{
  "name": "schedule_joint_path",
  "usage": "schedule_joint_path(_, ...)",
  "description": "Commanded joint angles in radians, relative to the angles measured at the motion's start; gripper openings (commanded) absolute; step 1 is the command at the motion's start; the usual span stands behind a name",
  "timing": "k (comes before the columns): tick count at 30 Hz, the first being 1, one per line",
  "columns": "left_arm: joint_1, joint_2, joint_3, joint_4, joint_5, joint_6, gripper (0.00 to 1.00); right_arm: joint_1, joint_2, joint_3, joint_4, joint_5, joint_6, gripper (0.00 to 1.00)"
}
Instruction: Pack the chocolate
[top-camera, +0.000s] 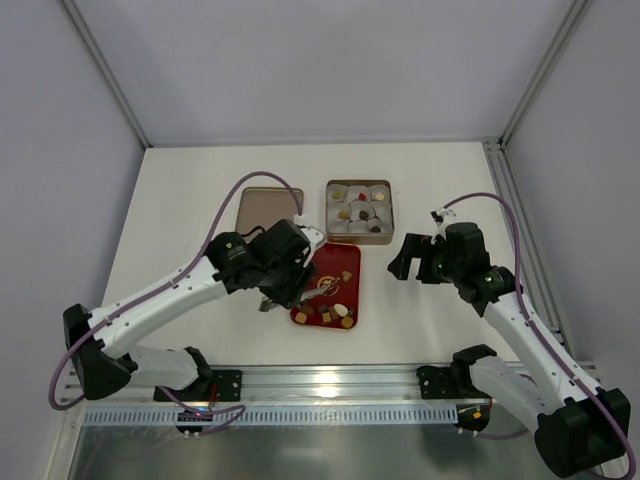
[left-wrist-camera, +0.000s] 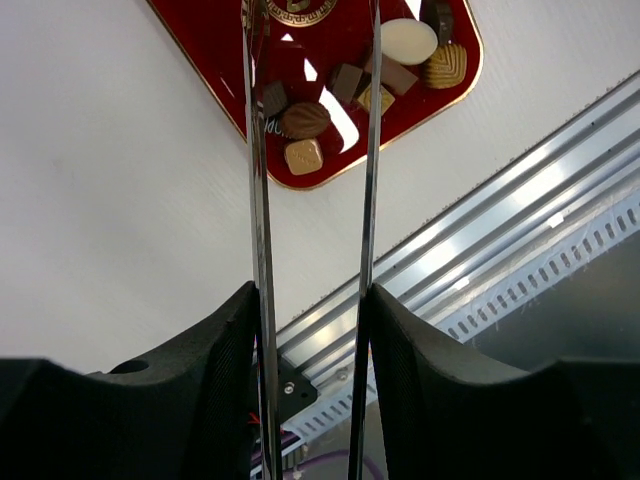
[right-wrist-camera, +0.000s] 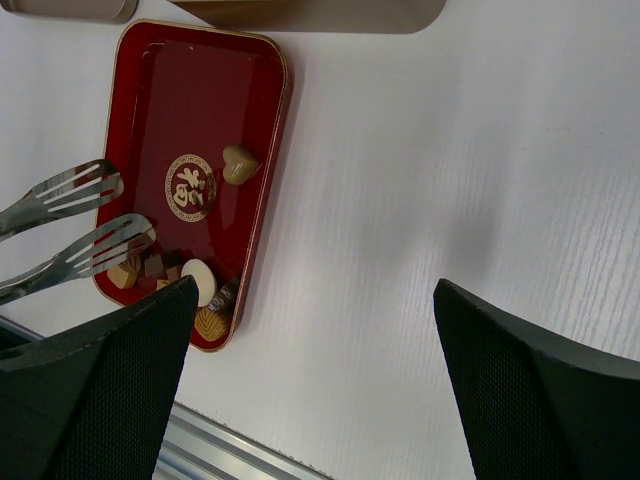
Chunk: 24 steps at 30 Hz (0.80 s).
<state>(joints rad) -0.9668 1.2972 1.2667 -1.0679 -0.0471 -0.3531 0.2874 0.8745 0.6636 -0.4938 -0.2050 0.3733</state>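
Several chocolate pieces (top-camera: 335, 312) lie bunched at the near end of the red tray (top-camera: 325, 262). They show in the left wrist view (left-wrist-camera: 305, 120) and the right wrist view (right-wrist-camera: 200, 280). A tan heart piece (right-wrist-camera: 239, 163) lies alone mid-tray. My left gripper (top-camera: 285, 265) is shut on metal tongs (left-wrist-camera: 258, 200). The tong arms are spread, with their tips (right-wrist-camera: 110, 182) over the tray beside the bunch and nothing between them. My right gripper (top-camera: 410, 258) is open and empty, above bare table right of the tray.
A square tin (top-camera: 358, 208) with white paper cups, some holding chocolates, stands behind the tray. Its tan lid (top-camera: 262, 212) lies to its left. The metal rail (top-camera: 330, 385) runs along the near edge. Walls enclose the table.
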Motion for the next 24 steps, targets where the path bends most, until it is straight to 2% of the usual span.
schedule_joint_path(1,-0.004,-0.084,-0.013,-0.073,0.039,0.028,0.47,0.006,-0.008,-0.01,0.024,-0.007,0.004,1.0)
schedule_joint_path(8,-0.021,-0.138,-0.044,-0.109,0.102,0.046,0.47,0.006,-0.002,-0.012,0.029,-0.008,0.001,1.0)
schedule_joint_path(24,-0.044,-0.064,-0.035,-0.079,0.004,0.054,0.42,0.006,-0.02,-0.019,0.012,0.004,-0.007,1.0)
